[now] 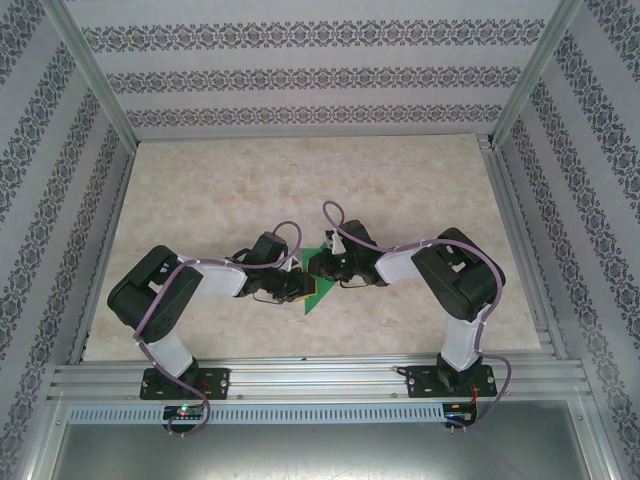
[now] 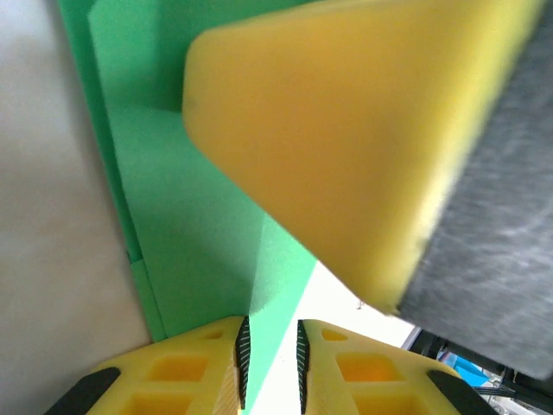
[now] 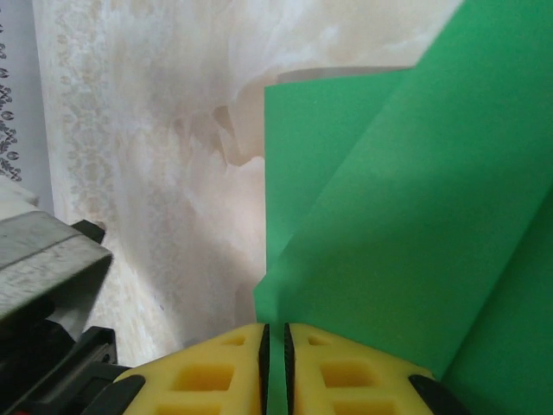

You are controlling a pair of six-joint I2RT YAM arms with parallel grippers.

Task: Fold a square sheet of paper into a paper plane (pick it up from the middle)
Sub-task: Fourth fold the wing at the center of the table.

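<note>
The green square sheet of paper (image 1: 316, 294), folded and creased, lies between my two grippers at the middle of the table. Its lower tip points toward the near edge. Whether it forms a paper plane I cannot tell. My left gripper (image 1: 302, 287) comes in from the left. In the left wrist view a flap of the paper (image 2: 190, 225) runs between the jaws of the left gripper (image 2: 271, 361), which stand nearly closed on it. My right gripper (image 3: 276, 363) is shut on the sheet's (image 3: 415, 216) edge. The right gripper's yellow finger (image 2: 346, 130) looms close above.
The beige marbled tabletop (image 1: 300, 180) stretches behind and to both sides. Patterned walls and aluminium frame rails (image 1: 310, 375) enclose it. Part of the left arm's grey body (image 3: 43, 259) sits close at the left in the right wrist view.
</note>
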